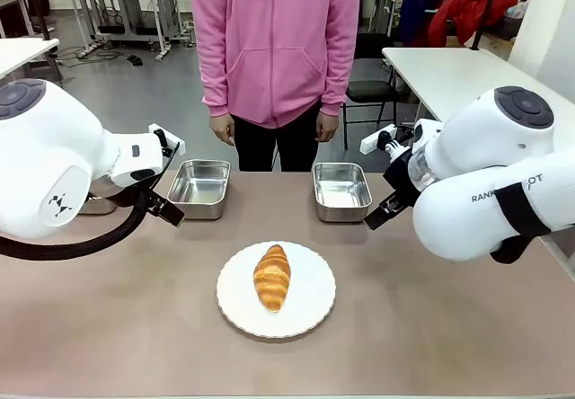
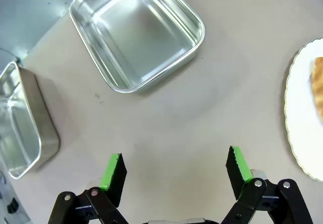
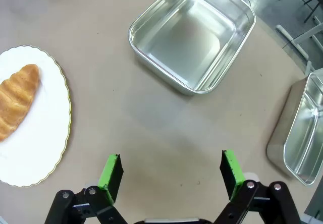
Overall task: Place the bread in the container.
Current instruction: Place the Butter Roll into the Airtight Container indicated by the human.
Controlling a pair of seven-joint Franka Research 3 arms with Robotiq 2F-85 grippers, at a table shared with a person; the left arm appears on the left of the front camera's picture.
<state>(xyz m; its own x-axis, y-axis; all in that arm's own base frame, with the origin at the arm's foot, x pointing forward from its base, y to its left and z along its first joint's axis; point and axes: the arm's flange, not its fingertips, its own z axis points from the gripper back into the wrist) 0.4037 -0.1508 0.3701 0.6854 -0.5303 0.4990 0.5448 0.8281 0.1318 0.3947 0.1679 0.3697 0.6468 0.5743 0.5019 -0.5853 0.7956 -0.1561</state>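
Jaws wide — bread [image 1: 272, 277] well apart

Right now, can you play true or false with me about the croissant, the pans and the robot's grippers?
1. The croissant lies on the plate. True.
2. The left gripper is shut on the croissant. False: it is open over bare table and holds nothing.
3. The right gripper is open. True.
4. The right pan has bread in it. False: it is empty.
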